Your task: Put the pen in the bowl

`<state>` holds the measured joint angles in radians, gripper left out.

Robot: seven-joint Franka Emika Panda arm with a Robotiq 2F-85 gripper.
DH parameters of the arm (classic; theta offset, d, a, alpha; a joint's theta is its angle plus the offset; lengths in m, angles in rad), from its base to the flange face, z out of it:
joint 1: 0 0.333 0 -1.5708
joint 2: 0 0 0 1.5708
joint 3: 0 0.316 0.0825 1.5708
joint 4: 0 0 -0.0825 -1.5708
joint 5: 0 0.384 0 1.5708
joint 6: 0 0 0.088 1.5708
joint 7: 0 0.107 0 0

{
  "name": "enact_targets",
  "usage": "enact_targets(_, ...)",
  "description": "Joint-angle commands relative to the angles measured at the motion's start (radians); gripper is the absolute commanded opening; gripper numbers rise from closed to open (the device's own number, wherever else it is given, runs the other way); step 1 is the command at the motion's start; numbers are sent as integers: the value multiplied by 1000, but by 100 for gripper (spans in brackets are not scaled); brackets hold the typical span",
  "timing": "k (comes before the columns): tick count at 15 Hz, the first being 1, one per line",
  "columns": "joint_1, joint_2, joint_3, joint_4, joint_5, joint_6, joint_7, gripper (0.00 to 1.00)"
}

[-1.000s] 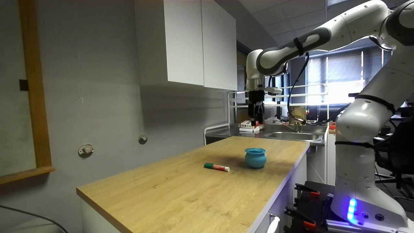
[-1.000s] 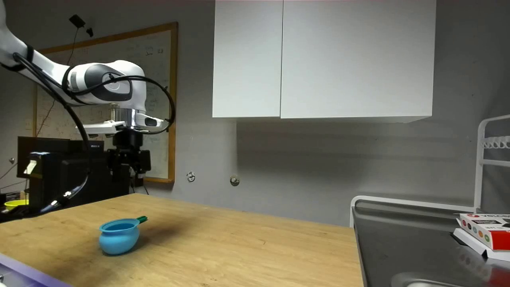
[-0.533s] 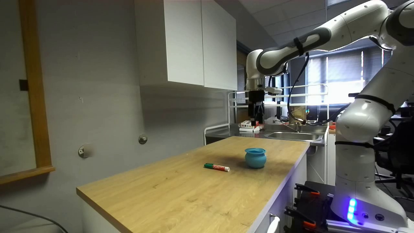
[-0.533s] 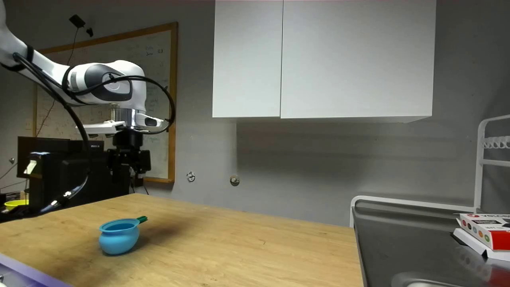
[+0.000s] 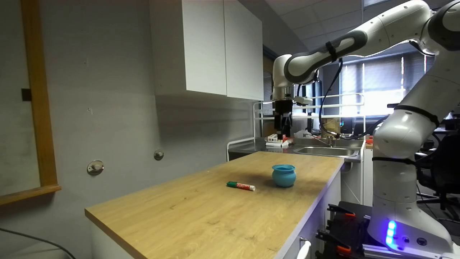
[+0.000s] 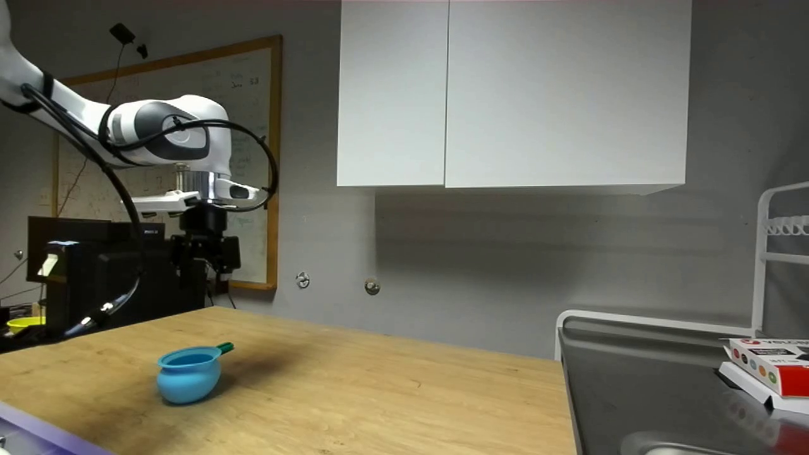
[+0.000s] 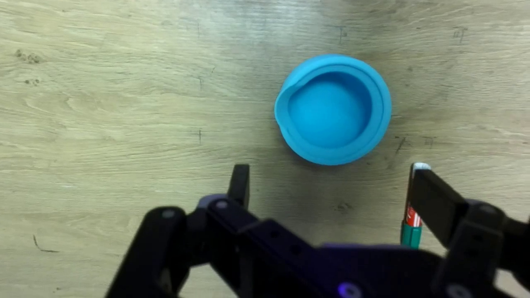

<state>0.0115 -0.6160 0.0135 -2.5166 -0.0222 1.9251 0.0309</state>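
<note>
The blue bowl (image 5: 284,177) stands upright on the wooden tabletop (image 5: 201,216), and the pen (image 5: 240,186) lies flat near it, outside and a little apart. The pen's white end (image 5: 252,187) is the one nearer the bowl; its green cap (image 5: 232,184) points away. The long axis aims past the bowl's edge rather than at its middle. In the wrist view the pen is below and right of the bowl, its axis running almost straight up and down that view, cap lowest. In an exterior view only the cap shows, poking out from behind the bowl. The jaws stand wide apart, their tips below the bowl to its left and right in the wrist view; one hides part of the pen's barrel from that camera. They hang from the white arm (image 5: 399,23), well above the bowl in both exterior views. In an exterior view a red-and-white box (image 6: 771,365) lies well apart, to the bowl's right.
</note>
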Motion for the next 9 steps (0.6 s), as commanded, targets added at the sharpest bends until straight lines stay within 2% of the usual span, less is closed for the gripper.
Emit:
enact_targets(1,24,83,47,62,-8,11,12,100)
enact_targets(9,97,361,195,265,-80,-9,63,100)
